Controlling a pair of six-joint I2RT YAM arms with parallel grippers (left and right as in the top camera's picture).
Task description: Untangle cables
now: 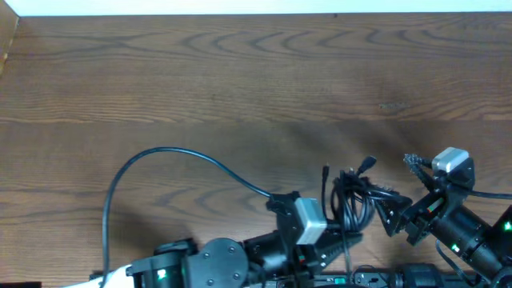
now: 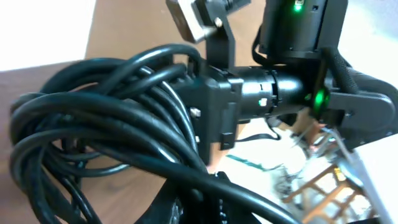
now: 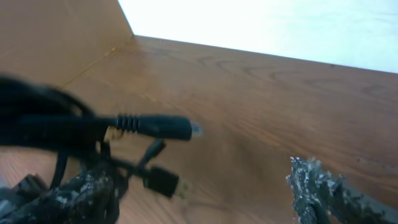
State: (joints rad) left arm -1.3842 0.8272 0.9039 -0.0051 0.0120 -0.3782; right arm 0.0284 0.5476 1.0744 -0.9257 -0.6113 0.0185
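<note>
The cables (image 1: 352, 198) form a small black tangle at the front of the table, right of centre, with plugs sticking up. My left gripper (image 1: 346, 238) reaches in from below and is shut on a strand at the tangle's near side. In the left wrist view the coiled cables (image 2: 93, 124) fill the left half, and one strand crosses the left gripper (image 2: 217, 199). My right gripper (image 1: 398, 187) stands open just to the right of the tangle. In the right wrist view, the right gripper (image 3: 199, 199) has a small plug (image 3: 163, 180) lying between its spread fingers. A second plug (image 3: 158, 126) hangs above that.
A long thin black cord (image 1: 160, 150) arcs from the front left edge up and over to the left arm's wrist (image 1: 304, 218). The wooden table (image 1: 256, 80) stretches back to a white wall. Both arm bodies crowd the front edge.
</note>
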